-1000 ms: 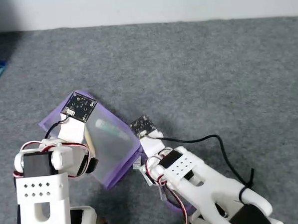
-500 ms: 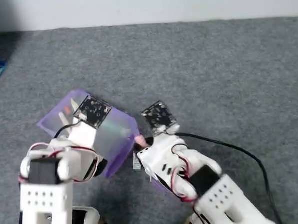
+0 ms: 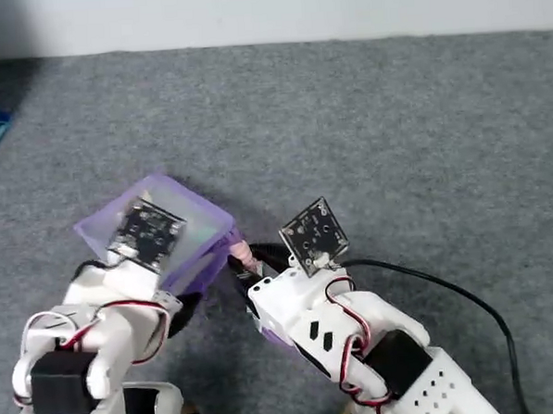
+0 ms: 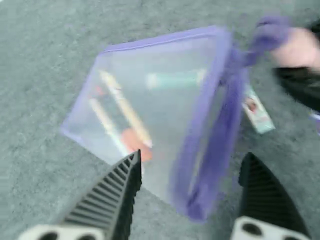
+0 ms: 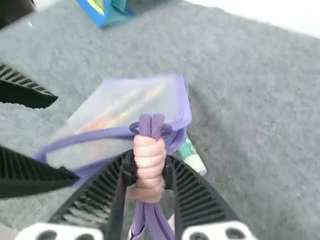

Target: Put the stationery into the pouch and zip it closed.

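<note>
Worktop (image 3: pixel 392 117) of grey felt, purple pouch (image 3: pixel 180 226) toward its front left corner; my left claw (image 4: pixel 192 160) spread wide over it, my right claw (image 5: pixel 148 161) pinching the pink zip pull (image 5: pixel 149 145); pens (image 4: pixel 122 112) inside.

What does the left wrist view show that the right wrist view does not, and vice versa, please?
Left wrist view: the green item inside the pouch, and the open left gripper with the pouch's corner between its fingers. Right wrist view: the blue object at the carpet's far edge, and the right gripper shut on the pink pull. Both: the translucent purple pouch holding yellow pencils, its purple strap joined to the pink pull, and the small tube on the carpet beside it.
</note>
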Controlling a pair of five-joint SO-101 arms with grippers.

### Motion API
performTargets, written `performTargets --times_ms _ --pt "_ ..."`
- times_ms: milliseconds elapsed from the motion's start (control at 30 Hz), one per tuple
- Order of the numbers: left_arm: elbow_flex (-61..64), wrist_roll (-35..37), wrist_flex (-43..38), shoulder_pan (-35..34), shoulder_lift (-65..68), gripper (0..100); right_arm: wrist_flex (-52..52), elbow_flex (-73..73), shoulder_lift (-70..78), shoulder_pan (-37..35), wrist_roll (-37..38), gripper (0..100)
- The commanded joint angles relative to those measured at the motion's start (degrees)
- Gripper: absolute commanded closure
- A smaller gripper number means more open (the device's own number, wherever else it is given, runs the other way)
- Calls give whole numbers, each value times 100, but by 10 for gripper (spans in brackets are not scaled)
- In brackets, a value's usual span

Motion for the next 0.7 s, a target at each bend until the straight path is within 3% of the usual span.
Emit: performTargets --times_ms 0,167,400,667 --pt "-22 -290 -316 -501 -53 695 -145 -519 -198 -57 -62 991" --pt "-22 -571 -352 -949 -53 695 -136 -791 -207 -57 -62 991" --pt "303 -853 -422 -1064 -44 701 -127 -1046 -207 -57 -70 991" --pt "998 -844 -1609 -1793 -53 762 479 -1336 -242 -57 -70 991"
